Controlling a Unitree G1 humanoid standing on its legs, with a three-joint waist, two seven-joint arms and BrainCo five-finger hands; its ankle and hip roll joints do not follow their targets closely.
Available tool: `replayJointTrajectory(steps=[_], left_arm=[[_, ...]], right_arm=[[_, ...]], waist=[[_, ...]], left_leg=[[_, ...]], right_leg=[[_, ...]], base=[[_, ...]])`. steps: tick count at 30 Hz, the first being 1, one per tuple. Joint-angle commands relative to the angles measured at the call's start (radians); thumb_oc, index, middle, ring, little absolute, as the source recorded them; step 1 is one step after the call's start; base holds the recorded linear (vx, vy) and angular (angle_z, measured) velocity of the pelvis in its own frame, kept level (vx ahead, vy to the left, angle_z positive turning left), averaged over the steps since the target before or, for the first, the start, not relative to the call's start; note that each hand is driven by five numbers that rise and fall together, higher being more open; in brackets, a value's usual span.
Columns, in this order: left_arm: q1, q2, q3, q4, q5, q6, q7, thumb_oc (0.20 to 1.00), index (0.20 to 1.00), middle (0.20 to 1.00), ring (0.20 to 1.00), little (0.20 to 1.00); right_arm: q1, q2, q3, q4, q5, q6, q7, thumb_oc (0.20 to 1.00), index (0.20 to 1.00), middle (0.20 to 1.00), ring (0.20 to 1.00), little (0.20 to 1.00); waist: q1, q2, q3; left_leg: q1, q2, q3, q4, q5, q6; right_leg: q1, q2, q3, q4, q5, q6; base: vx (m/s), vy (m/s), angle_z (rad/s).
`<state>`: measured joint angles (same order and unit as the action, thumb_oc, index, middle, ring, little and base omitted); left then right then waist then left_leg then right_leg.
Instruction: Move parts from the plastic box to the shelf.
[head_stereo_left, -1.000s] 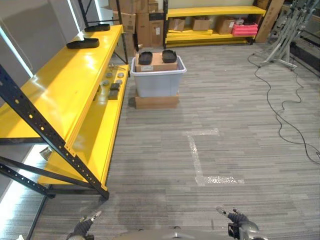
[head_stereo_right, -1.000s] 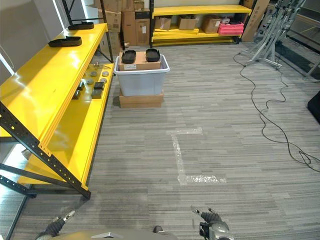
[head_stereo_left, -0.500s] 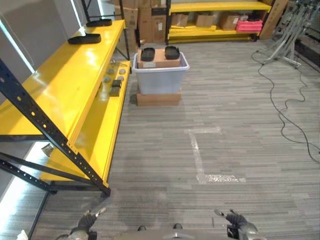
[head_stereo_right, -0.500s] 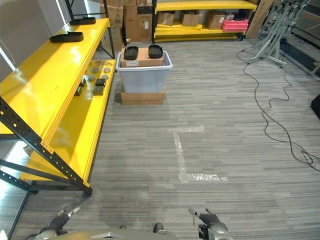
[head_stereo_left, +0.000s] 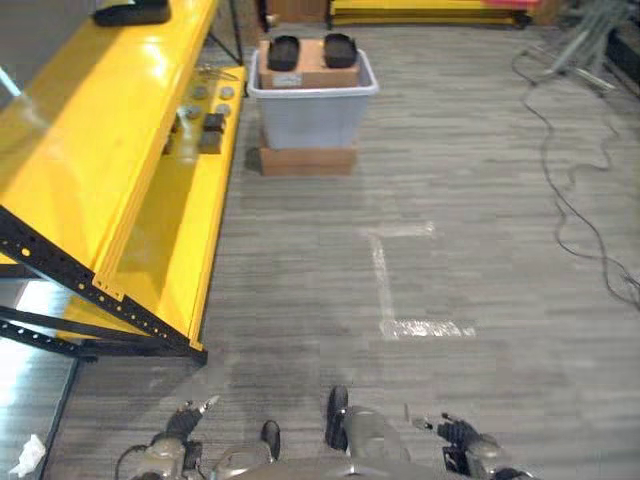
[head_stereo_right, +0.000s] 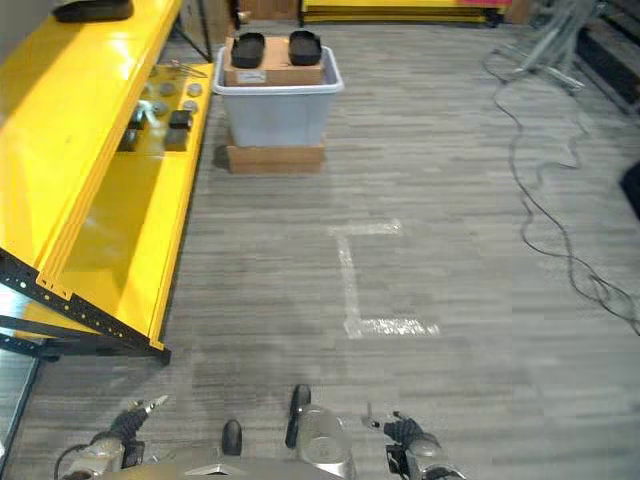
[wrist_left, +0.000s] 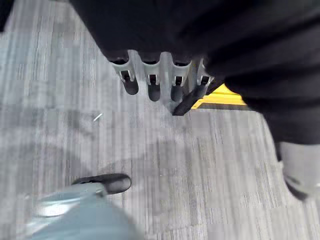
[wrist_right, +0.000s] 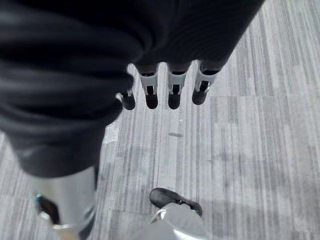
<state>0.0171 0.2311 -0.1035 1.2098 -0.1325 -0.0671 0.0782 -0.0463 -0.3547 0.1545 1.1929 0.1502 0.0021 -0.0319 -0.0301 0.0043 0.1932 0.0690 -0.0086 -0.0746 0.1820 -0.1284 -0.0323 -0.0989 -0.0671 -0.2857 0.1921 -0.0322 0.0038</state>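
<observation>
**Both hands low and empty, box far ahead beside the shelf**

The left hand (head_stereo_left: 183, 425) is seen at the lower left of the eye views, held low above the grey plank floor (head_stereo_left: 470, 230), with its fingers (wrist_left: 152, 82) straight and relaxed and nothing held. Along the left side the yellow shelf (head_stereo_left: 90, 150) is laid out, its long front edge running away from the robot, with small dark parts (head_stereo_left: 211, 132) resting on its lower level and a black tray (head_stereo_left: 130, 12) on the upper one. At the far end, just beside the shelf's edge, the plastic box (head_stereo_left: 312, 105) is set on a flat cardboard base (head_stereo_left: 308, 161); a cardboard carton (head_stereo_left: 312, 62) and two black parts (head_stereo_left: 284, 52) are seen in it. Between robot and box a wide stretch of bare floor is left, marked with white tape (head_stereo_left: 385, 290). At the lower right the right hand (head_stereo_left: 458, 435) is held low, its fingers (wrist_right: 173, 90) likewise straight and holding nothing.
</observation>
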Motion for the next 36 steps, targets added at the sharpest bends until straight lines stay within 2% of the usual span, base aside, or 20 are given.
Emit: replayJointTrajectory(steps=[1, 4, 7, 10, 13, 15, 16, 18, 19, 20, 22, 25, 26, 27, 28, 30, 31, 33, 35, 36], left_arm=[[-0.051, 0.042, 0.004, -0.011, 0.000, -0.005, 0.004, 1.000, 1.000, 1.000, 1.000, 1.000], [-0.045, 0.043, 0.002, -0.007, -0.006, 0.000, 0.005, 1.000, 1.000, 1.000, 1.000, 1.000], [-0.031, 0.040, 0.002, 0.008, 0.002, -0.001, 0.004, 1.000, 1.000, 1.000, 1.000, 1.000], [-0.012, 0.035, 0.004, 0.023, 0.002, -0.001, 0.010, 1.000, 1.000, 1.000, 1.000, 1.000], [-0.007, 0.034, -0.001, 0.042, 0.012, -0.001, 0.011, 1.000, 1.000, 1.000, 1.000, 1.000], [0.013, 0.028, -0.004, 0.049, 0.021, 0.004, -0.001, 1.000, 1.000, 1.000, 1.000, 1.000], [0.016, 0.031, -0.007, 0.048, 0.029, 0.008, -0.006, 1.000, 1.000, 1.000, 1.000, 1.000], [0.014, 0.048, -0.004, 0.040, 0.028, 0.014, -0.009, 1.000, 1.000, 1.000, 1.000, 1.000], [0.014, 0.048, -0.004, 0.040, 0.028, 0.014, -0.009, 1.000, 1.000, 1.000, 1.000, 1.000], [0.014, 0.064, -0.004, 0.028, 0.022, 0.016, -0.005, 1.000, 1.000, 1.000, 1.000, 1.000], [0.012, 0.075, 0.001, 0.024, 0.021, 0.018, 0.000, 1.000, 1.000, 1.000, 1.000, 1.000], [0.007, 0.087, 0.006, 0.010, 0.021, 0.016, 0.006, 1.000, 1.000, 1.000, 1.000, 1.000], [-0.008, 0.102, 0.016, -0.003, 0.025, 0.013, 0.018, 1.000, 1.000, 1.000, 1.000, 1.000], [-0.008, 0.102, 0.017, -0.003, 0.025, 0.013, 0.018, 1.000, 1.000, 1.000, 1.000, 1.000], [-0.014, 0.101, 0.018, -0.007, 0.029, 0.011, 0.020, 1.000, 1.000, 1.000, 1.000, 1.000], [-0.017, 0.099, 0.019, -0.010, 0.036, 0.012, 0.021, 1.000, 1.000, 1.000, 1.000, 1.000], [-0.023, 0.086, 0.014, -0.012, 0.043, 0.008, 0.019, 1.000, 1.000, 1.000, 1.000, 1.000], [-0.023, 0.078, 0.014, -0.011, 0.039, 0.007, 0.020, 1.000, 1.000, 1.000, 1.000, 1.000], [-0.022, 0.057, 0.015, -0.015, 0.027, 0.008, 0.012, 1.000, 1.000, 1.000, 1.000, 1.000], [-0.020, 0.046, 0.009, -0.018, 0.020, 0.009, 0.008, 1.000, 1.000, 1.000, 1.000, 1.000]], right_arm=[[-0.048, -0.043, -0.001, -0.011, -0.019, -0.011, -0.019, 1.000, 1.000, 1.000, 1.000, 1.000], [-0.047, -0.043, 0.004, 0.000, -0.026, -0.004, -0.019, 1.000, 1.000, 1.000, 1.000, 1.000], [-0.051, -0.050, 0.014, -0.001, -0.034, -0.006, -0.023, 1.000, 1.000, 1.000, 1.000, 1.000], [-0.062, -0.048, 0.024, -0.004, -0.042, -0.017, -0.026, 1.000, 1.000, 1.000, 1.000, 1.000], [-0.067, -0.042, 0.031, 0.004, -0.050, -0.019, -0.025, 1.000, 1.000, 1.000, 1.000, 1.000], [-0.057, -0.028, 0.013, 0.012, -0.043, -0.015, -0.014, 1.000, 1.000, 1.000, 1.000, 1.000], [-0.055, -0.022, 0.003, 0.014, -0.042, -0.013, -0.011, 1.000, 1.000, 1.000, 1.000, 1.000], [-0.067, -0.011, 0.004, 0.011, -0.046, -0.006, -0.009, 1.000, 1.000, 1.000, 1.000, 1.000], [-0.067, -0.011, 0.004, 0.011, -0.046, -0.006, -0.009, 1.000, 1.000, 1.000, 1.000, 1.000], [-0.078, -0.003, 0.005, -0.002, -0.039, -0.005, -0.012, 1.000, 1.000, 1.000, 1.000, 1.000], [-0.084, 0.011, 0.009, -0.012, -0.031, -0.005, -0.009, 1.000, 1.000, 1.000, 1.000, 1.000], [-0.084, 0.016, 0.026, -0.015, -0.041, -0.004, -0.004, 1.000, 1.000, 1.000, 1.000, 1.000], [-0.079, 0.015, 0.037, -0.018, -0.043, -0.004, -0.005, 1.000, 1.000, 1.000, 1.000, 1.000], [-0.079, 0.015, 0.037, -0.018, -0.043, -0.004, -0.005, 1.000, 1.000, 1.000, 1.000, 1.000], [-0.075, 0.014, 0.034, -0.013, -0.041, -0.004, -0.008, 1.000, 1.000, 1.000, 1.000, 1.000], [-0.069, 0.013, 0.031, -0.007, -0.042, -0.002, -0.009, 1.000, 1.000, 1.000, 1.000, 1.000], [-0.042, 0.014, 0.023, 0.027, -0.050, 0.003, -0.009, 1.000, 1.000, 1.000, 1.000, 1.000], [-0.034, 0.010, 0.022, 0.035, -0.052, 0.004, -0.011, 1.000, 1.000, 1.000, 1.000, 1.000], [-0.019, 0.006, 0.006, 0.060, -0.052, 0.009, -0.014, 1.000, 1.000, 1.000, 1.000, 1.000], [-0.013, 0.002, -0.009, 0.072, -0.045, 0.013, -0.024, 1.000, 1.000, 1.000, 1.000, 1.000]], waist=[[0.033, -0.026, 0.024], [0.060, -0.064, 0.036], [0.096, -0.064, 0.041], [0.141, -0.042, 0.028], [0.148, -0.032, 0.019], [0.155, -0.021, -0.020], [0.155, -0.015, -0.025], [0.142, 0.005, -0.009], [0.144, 0.004, -0.009], [0.134, 0.025, 0.009], [0.126, 0.048, 0.013], [0.113, 0.056, 0.022], [0.085, 0.039, 0.035], [0.084, 0.039, 0.034], [0.069, 0.030, 0.033], [0.060, 0.025, 0.030], [0.046, 0.011, 0.017], [0.045, 0.018, 0.014], [0.044, 0.019, 0.002], [0.052, 0.005, 0.017]], left_leg=[[-0.051, -0.055, 0.028, 0.408, 0.142, -0.085], [-0.191, -0.017, 0.112, 0.476, 0.104, -0.048], [-0.252, -0.003, 0.130, 0.249, 0.060, -0.015], [-0.272, 0.009, 0.025, -0.076, 0.157, -0.027], [-0.259, 0.016, -0.012, -0.156, 0.198, -0.030], [-0.224, -0.018, -0.029, -0.136, 0.182, -0.006], [-0.198, -0.036, -0.025, -0.132, 0.165, 0.012], [-0.150, -0.052, -0.024, -0.133, 0.141, 0.053], [-0.150, -0.053, -0.021, -0.134, 0.141, 0.054], [-0.113, -0.059, -0.014, -0.148, 0.130, 0.085], [-0.064, -0.046, -0.010, -0.175, 0.113, 0.094], [-0.017, -0.040, -0.013, -0.193, 0.092, 0.089], [0.056, -0.042, -0.026, -0.214, 0.050, 0.076], [0.054, -0.042, -0.027, -0.214, 0.051, 0.076], [0.085, -0.048, -0.042, -0.219, 0.027, 0.072], [0.105, -0.052, -0.051, -0.215, 0.007, 0.069], [0.138, -0.064, -0.082, -0.147, -0.054, 0.060], [0.142, -0.061, -0.087, -0.099, -0.061, 0.055], [0.109, -0.075, -0.095, 0.081, -0.009, 0.017], [0.007, -0.086, -0.086, 0.334, 0.118, -0.043]], right_leg=[[0.074, -0.010, 0.002, -0.131, -0.001, 0.033], [0.156, -0.023, 0.000, -0.186, -0.023, 0.021], [0.216, -0.015, 0.013, -0.222, -0.052, 0.039], [0.271, 0.010, 0.036, -0.247, -0.079, 0.059], [0.309, 0.014, 0.049, -0.251, -0.096, 0.069], [0.307, -0.021, 0.062, -0.185, -0.109, 0.089], [0.291, -0.048, 0.070, -0.091, -0.110, 0.097], [0.199, -0.090, 0.098, 0.119, -0.035, 0.103], [0.196, -0.091, 0.101, 0.124, -0.037, 0.104], [0.107, -0.122, 0.108, 0.292, 0.051, 0.108], [0.042, -0.135, 0.070, 0.331, 0.043, 0.096], [0.000, -0.119, 0.025, 0.255, 0.007, 0.088], [-0.055, -0.063, -0.016, 0.041, 0.026, 0.101], [-0.053, -0.062, -0.018, 0.035, 0.030, 0.101], [-0.064, -0.034, -0.008, -0.050, 0.049, 0.111], [-0.072, -0.018, 0.008, -0.097, 0.061, 0.119], [-0.060, -0.005, 0.028, -0.120, 0.060, 0.100], [-0.048, 0.004, 0.037, -0.100, 0.047, 0.085], [0.003, 0.017, 0.052, -0.103, 0.025, 0.063], [0.069, 0.016, 0.059, -0.133, 0.018, 0.047]], base=[[0.43, -0.328, 0.22], [0.38, -0.175, -0.19], [0.40, -0.002, 0.01], [0.42, 0.094, -0.37], [0.29, 0.084, -0.59], [0.52, 0.250, -0.73], [0.38, 0.306, -0.49], [0.26, 0.254, -0.04], [0.23, 0.225, 0.12], [0.27, 0.198, 0.04], [0.36, 0.169, -0.08], [0.37, -0.019, -0.05], [0.40, -0.100, -0.07], [0.59, -0.149, -0.06], [0.35, -0.091, -0.07], [0.49, -0.141, 0.40], [0.47, -0.156, 0.66], [0.50, -0.167, 0.56], [0.54, -0.233, 0.52], [0.39, -0.201, 0.47]])
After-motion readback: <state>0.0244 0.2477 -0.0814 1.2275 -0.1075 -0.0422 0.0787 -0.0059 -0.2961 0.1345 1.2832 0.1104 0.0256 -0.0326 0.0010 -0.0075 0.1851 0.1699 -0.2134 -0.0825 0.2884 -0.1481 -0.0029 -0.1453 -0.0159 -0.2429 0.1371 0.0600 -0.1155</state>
